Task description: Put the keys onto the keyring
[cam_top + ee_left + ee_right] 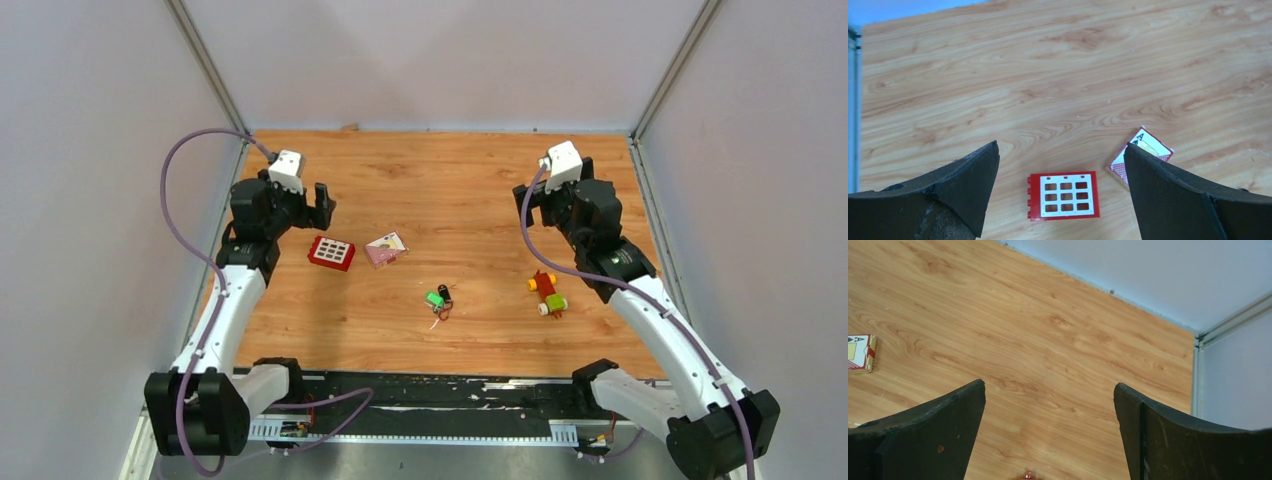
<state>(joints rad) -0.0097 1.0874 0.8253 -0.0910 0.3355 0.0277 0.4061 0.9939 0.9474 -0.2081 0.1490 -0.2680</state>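
Green and black plastic heads mark the keys (438, 295). They lie touching each other on the wooden table (450, 180), roughly midway between the two grippers and closer to the arm bases than either one. Neither gripper touches them. We note the keyring (443, 312) as a thin reddish wire loop just beside the keys on the base side. At this size we cannot tell whether it touches them or whether either key is threaded on it.

The left gripper (1060, 147) is released, with its jaws spread wide and nothing between them. In its wrist view a red box with white squares (1063, 196) lies flat on the table, framed between the fingers and apart from them. A card pack (1143, 150) lies near the box, partly hidden behind one finger.

The right gripper (1049, 385) is likewise released and holds nothing, with bare wood showing between its fingers. A toy block cluster (547, 293) of red, yellow and green sits on the base side of this gripper, well apart from the keys.
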